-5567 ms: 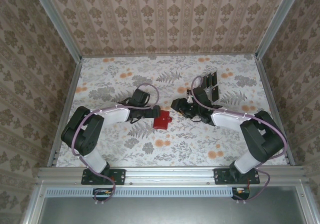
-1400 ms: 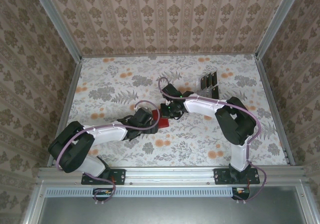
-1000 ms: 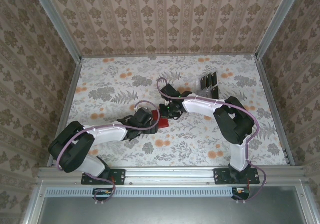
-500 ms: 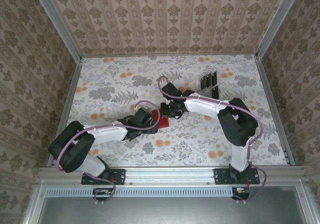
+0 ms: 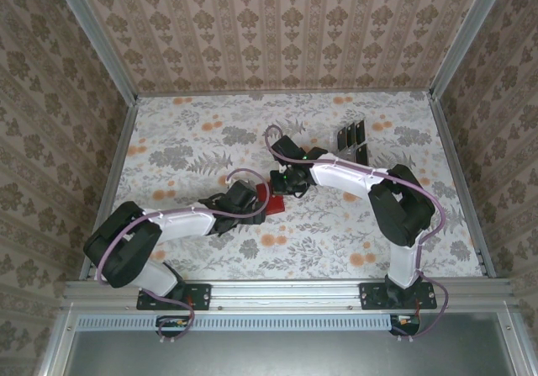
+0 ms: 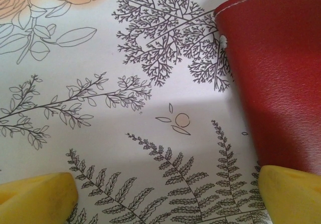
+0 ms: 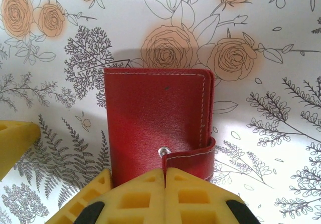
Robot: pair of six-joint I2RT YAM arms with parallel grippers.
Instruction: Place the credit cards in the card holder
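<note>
The red card holder [image 7: 155, 119] lies folded on the floral tabletop, and in the top view it [image 5: 273, 203] sits between the two grippers. My right gripper [image 7: 164, 184] is shut on the edge of its closing tab [image 7: 193, 160], which is unsnapped and curls up beside the metal stud [image 7: 161, 151]. My left gripper [image 6: 165, 204] stands open, low over the table at the card holder's [image 6: 276, 83] left edge, one yellow fingertip [image 6: 291, 194] touching the red leather. The black credit cards [image 5: 351, 139] stand in a clear rack at the back right.
The rack [image 5: 340, 152] is right behind the right arm's forearm [image 5: 345, 176]. Patterned walls and metal rails [image 5: 113, 182] close the table on three sides. The left gripper's finger [image 7: 15, 139] shows at the left of the right wrist view.
Since the oldest frame both arms have reached in to the card holder from either side. Over the last second the right arm has shifted only slightly; the card holder stays put.
</note>
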